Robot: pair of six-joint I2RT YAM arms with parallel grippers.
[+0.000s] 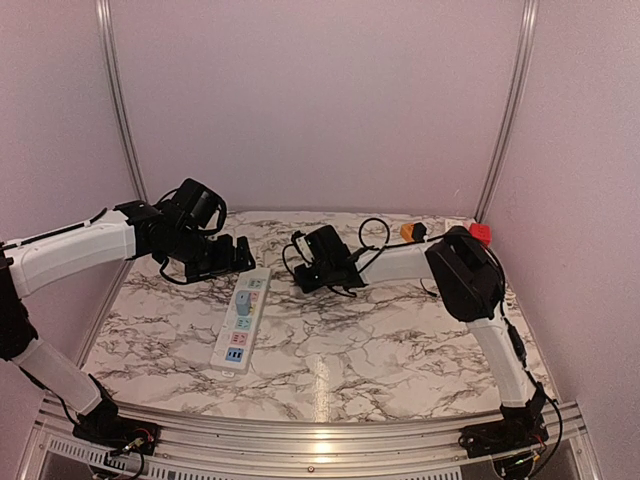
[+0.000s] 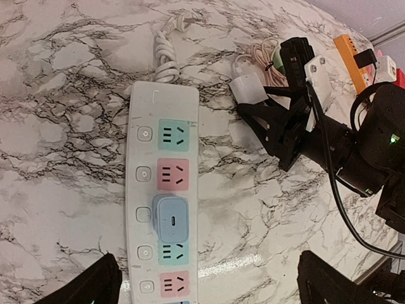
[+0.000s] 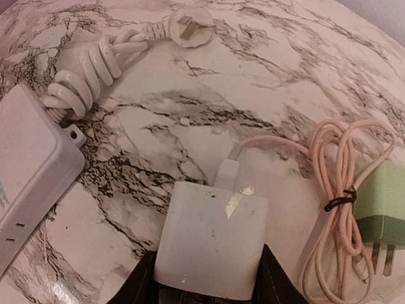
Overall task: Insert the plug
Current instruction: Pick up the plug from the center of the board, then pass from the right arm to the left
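Top view: the right gripper (image 1: 318, 262) sits at centre frame, right of the power strip (image 1: 240, 320). The left gripper (image 1: 225, 258) hangs spread and empty by the strip's upper end.

Left wrist view: the white plug (image 2: 248, 88), upper right of centre, is a small glossy cube.

Right wrist view: at bottom centre, the right gripper's fingers (image 3: 142, 284) clamp the plug's flat sides. The grip should be square, and the lift should bring the pink cable (image 3: 340, 200) along.

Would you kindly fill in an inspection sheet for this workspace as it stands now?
Surface: white marble table.
Job's things: power strip, blue adapter plugged into it; white adapter with bundled pink cable, not plugged in.
Clutter: green plug; orange strip at the back.
Grippers: left gripper open, empty, over the strip; right gripper closed on the white adapter.
Cables: coiled white cord, its plug loose.
Surroundings: plain walls, metal rails.
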